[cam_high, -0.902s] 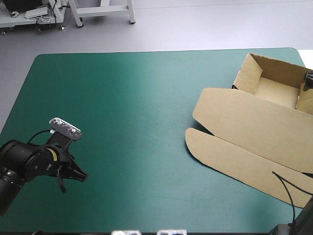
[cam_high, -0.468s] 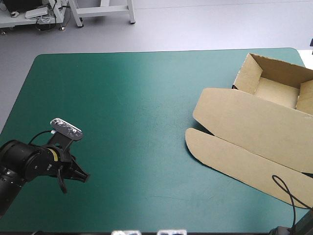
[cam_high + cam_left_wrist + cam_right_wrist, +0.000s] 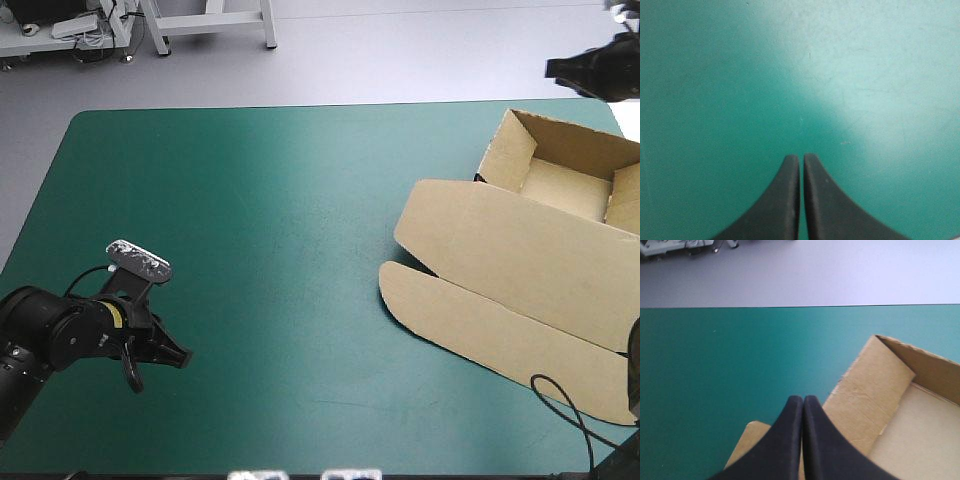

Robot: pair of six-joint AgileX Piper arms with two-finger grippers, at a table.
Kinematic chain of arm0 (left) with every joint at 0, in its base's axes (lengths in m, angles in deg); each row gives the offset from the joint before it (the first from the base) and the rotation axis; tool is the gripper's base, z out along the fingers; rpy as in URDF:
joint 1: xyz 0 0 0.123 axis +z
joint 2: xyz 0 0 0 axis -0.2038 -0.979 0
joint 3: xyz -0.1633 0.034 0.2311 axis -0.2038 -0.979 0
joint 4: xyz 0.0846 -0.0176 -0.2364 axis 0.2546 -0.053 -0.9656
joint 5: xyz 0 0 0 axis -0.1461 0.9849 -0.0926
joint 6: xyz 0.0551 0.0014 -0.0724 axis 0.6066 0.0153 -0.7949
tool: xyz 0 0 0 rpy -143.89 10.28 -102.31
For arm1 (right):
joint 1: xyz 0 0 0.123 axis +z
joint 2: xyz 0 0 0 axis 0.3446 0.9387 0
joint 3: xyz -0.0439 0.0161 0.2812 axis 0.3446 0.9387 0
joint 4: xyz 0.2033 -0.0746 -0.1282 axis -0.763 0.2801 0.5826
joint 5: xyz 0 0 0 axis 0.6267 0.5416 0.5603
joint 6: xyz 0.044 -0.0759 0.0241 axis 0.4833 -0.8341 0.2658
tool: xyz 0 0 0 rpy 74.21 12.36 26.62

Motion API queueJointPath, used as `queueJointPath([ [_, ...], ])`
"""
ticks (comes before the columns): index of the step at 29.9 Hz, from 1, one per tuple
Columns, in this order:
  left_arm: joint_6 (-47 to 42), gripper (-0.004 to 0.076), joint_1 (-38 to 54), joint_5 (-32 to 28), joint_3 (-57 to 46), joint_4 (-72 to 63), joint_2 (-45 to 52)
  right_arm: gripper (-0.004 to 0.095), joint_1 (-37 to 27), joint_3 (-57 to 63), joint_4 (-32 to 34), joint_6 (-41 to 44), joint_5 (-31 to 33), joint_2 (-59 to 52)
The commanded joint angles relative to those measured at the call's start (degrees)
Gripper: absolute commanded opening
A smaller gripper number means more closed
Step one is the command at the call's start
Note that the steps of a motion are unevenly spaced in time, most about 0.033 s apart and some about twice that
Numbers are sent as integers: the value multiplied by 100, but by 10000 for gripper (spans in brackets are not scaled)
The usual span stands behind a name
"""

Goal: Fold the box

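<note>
The brown box (image 3: 520,250) lies at the table's right side as an open tray (image 3: 565,188) with raised walls, its lid (image 3: 500,330) flat toward the front. My right gripper (image 3: 552,68) hangs shut and empty, raised above the tray's far corner. In the right wrist view its fingers (image 3: 802,400) meet in one arch over the lid (image 3: 747,442), with the tray's wall (image 3: 872,390) just ahead. My left gripper (image 3: 180,357) is shut low over the cover near the front left, far from the box. Its fingers (image 3: 801,159) hold nothing.
Bare teal-green cover (image 3: 280,200) stretches between the left gripper and the box. The tray sits close to the table's far right corner and right edge. Grey floor (image 3: 800,275) lies beyond the far edge.
My right gripper has left the tray's right wall, risen toward the far right corner and shut. The left gripper has crept slightly right and closed fully. The box has not moved.
</note>
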Motion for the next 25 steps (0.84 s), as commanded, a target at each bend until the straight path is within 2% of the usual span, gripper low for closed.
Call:
queueJointPath([
  [1,-191,-8,-11,-415,153,-66,67,-15,807,9,375,-80,4,-493],
  [6,-232,-8,-11,-632,153,-174,67,-15,2048,1076,1189,-307,4,-1091],
  [11,-232,-8,-11,-882,117,-343,67,-14,2758,2658,1309,-769,-51,-1727],
  [15,-232,-8,-11,-1281,-114,-379,67,-14,2832,3969,1286,-782,-480,-2299],
  [25,-182,-8,-11,-1679,-712,-630,67,-14,2832,6672,1421,-790,-1806,-4039],
])
